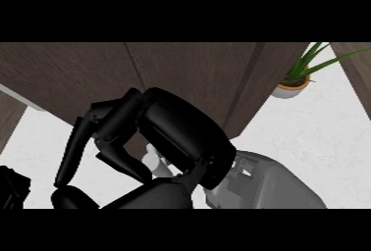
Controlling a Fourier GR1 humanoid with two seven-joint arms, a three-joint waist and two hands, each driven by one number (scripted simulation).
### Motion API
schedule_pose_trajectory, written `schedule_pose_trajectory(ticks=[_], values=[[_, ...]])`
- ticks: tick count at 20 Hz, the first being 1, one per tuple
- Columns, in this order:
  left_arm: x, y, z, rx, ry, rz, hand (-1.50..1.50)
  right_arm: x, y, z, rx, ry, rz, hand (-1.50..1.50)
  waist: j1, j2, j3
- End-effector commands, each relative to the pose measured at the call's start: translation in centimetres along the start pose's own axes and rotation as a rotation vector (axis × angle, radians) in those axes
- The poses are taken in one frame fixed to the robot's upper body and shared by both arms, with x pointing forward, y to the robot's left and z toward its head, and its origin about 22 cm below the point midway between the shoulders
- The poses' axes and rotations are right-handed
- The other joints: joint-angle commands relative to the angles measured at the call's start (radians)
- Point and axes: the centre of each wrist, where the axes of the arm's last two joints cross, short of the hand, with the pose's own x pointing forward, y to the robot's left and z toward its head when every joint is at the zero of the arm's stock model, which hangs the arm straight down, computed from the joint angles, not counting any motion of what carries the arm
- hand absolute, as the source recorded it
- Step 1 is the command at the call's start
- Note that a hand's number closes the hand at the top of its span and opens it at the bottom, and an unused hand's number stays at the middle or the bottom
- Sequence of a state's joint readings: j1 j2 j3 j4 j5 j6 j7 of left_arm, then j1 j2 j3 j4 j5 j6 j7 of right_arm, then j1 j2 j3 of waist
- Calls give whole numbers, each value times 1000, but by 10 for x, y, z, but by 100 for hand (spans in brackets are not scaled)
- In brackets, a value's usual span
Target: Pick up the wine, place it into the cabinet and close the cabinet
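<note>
The long black fingers (80,147) of the robot's right hand (181,132) hang bent and half-curled, pointing down and to the left, curled round nothing; its broad black palm back fills the middle of the view, raised close under the camera on its grey forearm (279,184). Just behind it stands the dark brown wooden cabinet (87,73), with a vertical seam between its door panels at upper centre, and the hand sits in front of the panel to the right of that seam. The wine is not visible anywhere: whether it already stands inside the cabinet or is hidden behind the hand cannot be told. Since the hand holds nothing and is up against the door front, the step in hand is probably the closing of the cabinet, and the next move would call for a flat push on the panel until it lies flush with its neighbour. At the lower left edge shows a bit of the black left hand (13,188), its fingers unreadable. A small green potted plant (299,81) stands on the white marbled counter (311,132) at upper right, well apart.
</note>
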State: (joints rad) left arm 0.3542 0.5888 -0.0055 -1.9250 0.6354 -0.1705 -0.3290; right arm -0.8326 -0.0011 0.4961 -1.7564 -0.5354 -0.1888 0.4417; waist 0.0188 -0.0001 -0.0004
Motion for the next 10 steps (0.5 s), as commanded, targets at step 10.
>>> schedule_pose_trajectory(ticks=[10], values=[[-4, 4, -4, -5, -5, -19, 150, -57, -66, -21, -148, 61, -68, 150, -8, 1, 0]])
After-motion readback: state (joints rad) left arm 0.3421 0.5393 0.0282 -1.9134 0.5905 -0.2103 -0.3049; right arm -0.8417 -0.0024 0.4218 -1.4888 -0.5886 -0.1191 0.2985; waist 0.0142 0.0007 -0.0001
